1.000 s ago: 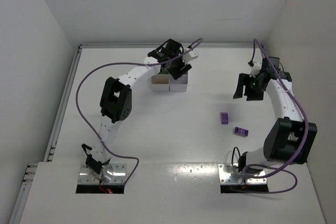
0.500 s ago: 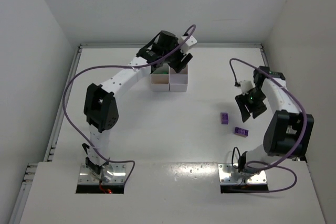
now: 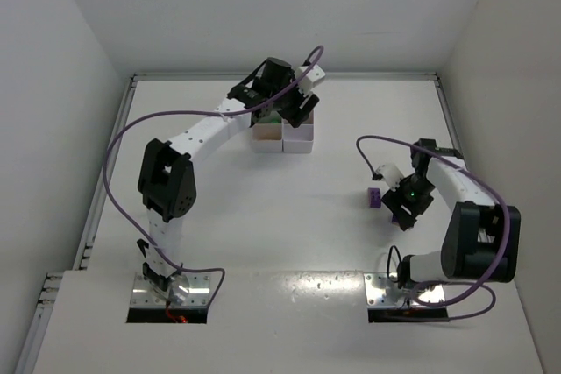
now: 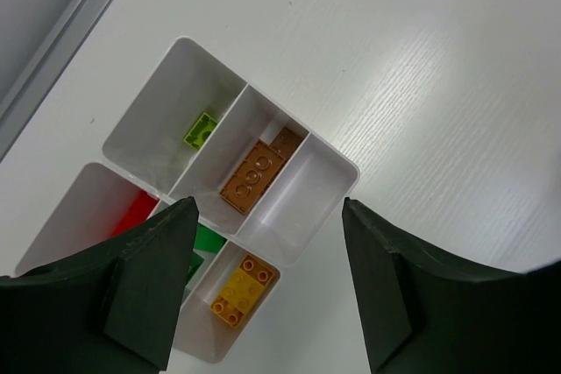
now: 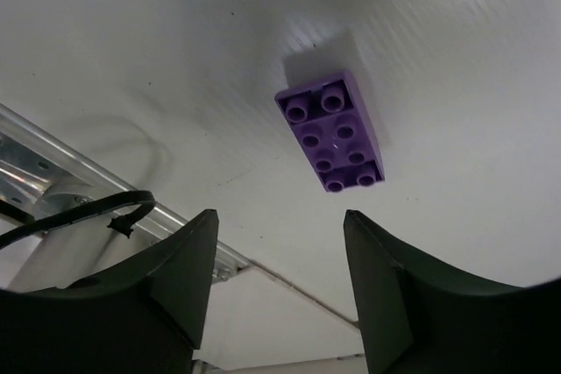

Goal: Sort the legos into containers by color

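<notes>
**Q:** What was left to be sorted, and how were the jaws set?

**A:** One purple brick (image 5: 331,133) was shown lying flat, studs up, on the tabletop (image 5: 131,41), beneath the right gripper (image 5: 276,234). That gripper's jaws were parted and nothing was held. A second purple brick (image 3: 375,198) lay near the first. The left gripper (image 4: 267,243) was poised above the tray (image 4: 307,190), its jaws likewise spread and empty. A lime brick (image 4: 200,127), orange bricks (image 4: 254,177), a red brick (image 4: 131,212), a green brick (image 4: 206,238) and a yellow brick (image 4: 237,291) were seen in separate compartments, and one compartment was bare.

**Q:** How was the purple brick expected to handle?

**A:** It was judged light, rigid and smooth-sided, so skidding or twisting was thought possible under an off-centre pinch. A hold across the two long flat sides, at mid-length, was judged best, since the studded top offered no purchase. The jaws appeared only roughly squared to those sides.
</notes>
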Robot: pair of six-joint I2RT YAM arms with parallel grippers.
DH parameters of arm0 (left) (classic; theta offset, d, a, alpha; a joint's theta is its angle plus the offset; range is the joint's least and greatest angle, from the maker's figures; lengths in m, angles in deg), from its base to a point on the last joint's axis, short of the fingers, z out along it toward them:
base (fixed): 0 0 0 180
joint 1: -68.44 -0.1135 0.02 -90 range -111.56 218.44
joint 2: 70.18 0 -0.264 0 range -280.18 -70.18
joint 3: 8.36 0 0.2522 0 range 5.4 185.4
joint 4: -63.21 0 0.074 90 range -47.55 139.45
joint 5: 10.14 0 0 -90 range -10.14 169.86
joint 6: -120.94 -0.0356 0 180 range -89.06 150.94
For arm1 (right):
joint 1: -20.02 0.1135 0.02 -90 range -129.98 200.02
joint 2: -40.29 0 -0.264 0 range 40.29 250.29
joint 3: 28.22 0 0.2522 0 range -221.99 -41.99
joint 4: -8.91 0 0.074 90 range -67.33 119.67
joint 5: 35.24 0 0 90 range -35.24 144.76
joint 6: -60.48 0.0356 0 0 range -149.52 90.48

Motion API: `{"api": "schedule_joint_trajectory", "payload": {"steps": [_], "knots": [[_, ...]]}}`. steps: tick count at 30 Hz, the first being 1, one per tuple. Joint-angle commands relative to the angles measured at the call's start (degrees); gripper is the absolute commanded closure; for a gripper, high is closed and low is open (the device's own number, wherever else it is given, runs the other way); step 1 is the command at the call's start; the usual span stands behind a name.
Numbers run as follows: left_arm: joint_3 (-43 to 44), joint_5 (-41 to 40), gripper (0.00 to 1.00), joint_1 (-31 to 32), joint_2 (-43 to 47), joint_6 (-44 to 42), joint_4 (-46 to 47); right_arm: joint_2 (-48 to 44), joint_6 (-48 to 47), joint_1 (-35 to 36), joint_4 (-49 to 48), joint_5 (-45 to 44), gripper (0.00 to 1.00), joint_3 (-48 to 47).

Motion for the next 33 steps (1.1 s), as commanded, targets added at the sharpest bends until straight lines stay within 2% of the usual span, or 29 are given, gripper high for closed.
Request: {"api": "schedule_joint_trajectory", "payload": {"steps": [1,3,4,5,12,17,21,24,25,28,29,33], "knots": [[0.17,0.82,0.25,-0.6,3.52,0.7,2.15,1.2,-4.57,1.54,-5.38,0.88,0.39,2.09],[0.17,0.82,0.22,-0.6,4.04,0.7,2.15,1.81,-5.36,1.55,-7.05,0.17,0.38,2.88],[-0.35,0.82,0.14,-0.6,4.04,0.7,2.15,1.82,-5.89,1.55,-8.8,0.17,0.38,3.41],[-0.36,0.82,0.13,-0.6,4.04,0.7,2.15,2.51,-5.89,1.55,-9.78,-0.35,0.36,3.41],[-1.41,0.2,0.1,-1.74,4.57,1.31,1.62,8.13,-7.21,2.08,-17.95,-4.04,0.33,4.03],[-1.94,0.2,0.1,-2.27,5.1,1.31,1.62,10.87,-9.58,2.08,-19.01,-4.57,0.34,4.03],[-1.94,0.2,0.1,-2.8,5.1,1.31,1.62,11.57,-11.95,2.08,-19.72,-5.63,0.44,5.69],[-1.94,1.07,0.1,-2.8,5.1,1.84,1.62,10.35,-12.57,2.08,-20.33,-5.63,0.65,6.4],[-1.94,2.47,0.1,-2.8,5.1,1.84,1.62,10.34,-12.57,2.08,-20.33,-5.11,0.77,6.4],[-1.94,6.78,0.12,-2.8,5.1,1.84,1.62,8.24,-11.09,0.68,-16.13,-1.68,0.97,3.51],[-1.94,11.32,0.12,-2.8,5.62,1.32,1.62,7.54,-9.77,0.67,-14.9,-0.98,0.98,2.19],[-1.94,19.61,0.12,0.35,4.49,-0.7,1.01,4.81,0.84,-3.45,-7.78,7.09,0.98,-9.55]]}}
